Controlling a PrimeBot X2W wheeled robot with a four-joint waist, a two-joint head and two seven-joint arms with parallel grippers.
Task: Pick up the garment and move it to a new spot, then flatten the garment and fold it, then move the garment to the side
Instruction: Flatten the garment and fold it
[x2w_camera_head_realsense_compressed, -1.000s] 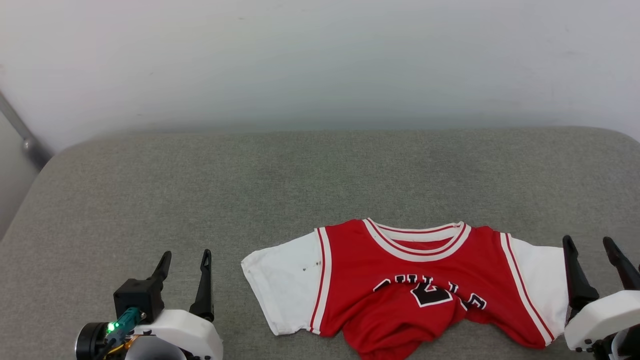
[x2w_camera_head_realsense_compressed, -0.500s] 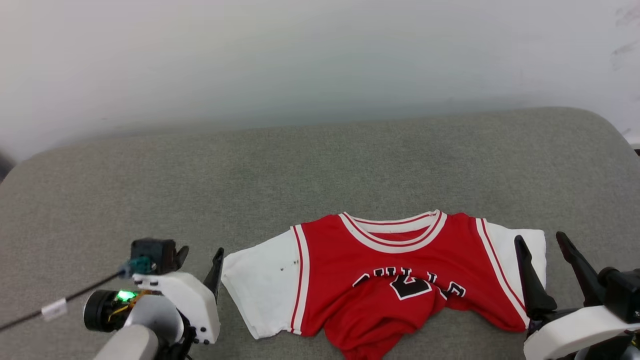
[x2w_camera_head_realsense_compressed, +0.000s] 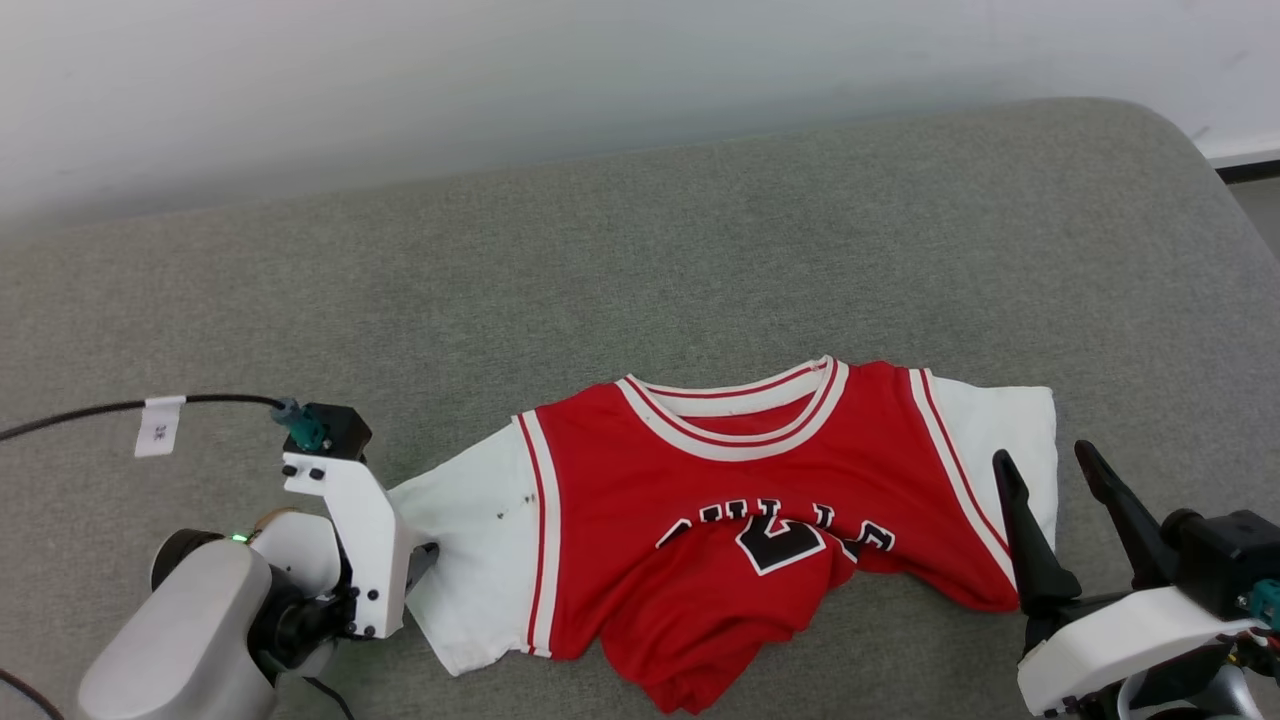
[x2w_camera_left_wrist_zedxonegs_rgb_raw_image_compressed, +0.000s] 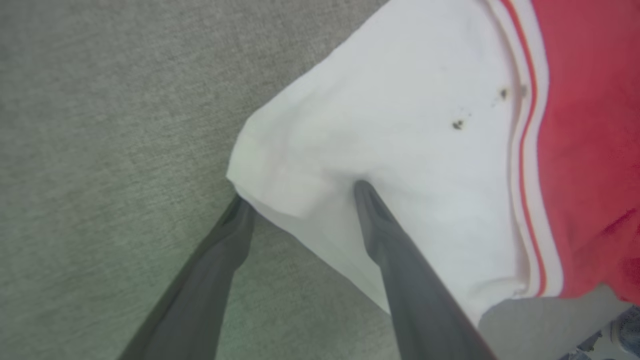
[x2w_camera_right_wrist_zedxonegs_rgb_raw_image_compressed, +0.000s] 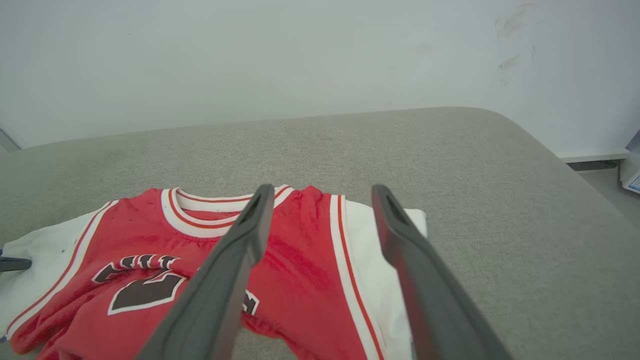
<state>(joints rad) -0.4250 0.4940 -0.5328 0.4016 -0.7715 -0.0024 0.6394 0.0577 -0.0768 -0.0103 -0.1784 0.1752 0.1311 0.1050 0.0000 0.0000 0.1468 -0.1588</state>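
The garment (x2w_camera_head_realsense_compressed: 760, 500) lies rumpled near the grey cushion's (x2w_camera_head_realsense_compressed: 640, 250) front edge, its black lettering half swallowed by a fold, only a "2" readable. Left gripper (x2w_camera_left_wrist_zedxonegs_rgb_raw_image_compressed: 300, 192) spread wide, straddling the white sleeve's corner; right gripper (x2w_camera_head_realsense_compressed: 1042, 455) agape, empty, beside the other sleeve.

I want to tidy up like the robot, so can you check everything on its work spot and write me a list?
Surface: grey fabric cushion.
Job's things: garment, front up, lower hem bunched, dark specks on one white sleeve.
Clutter: nothing seen.
Grippers: left gripper open, jaws straddling that sleeve's edge; right gripper open, near the other sleeve.
Cables: black cable with a white tag, running to the left wrist.
Surroundings: pale wall behind.
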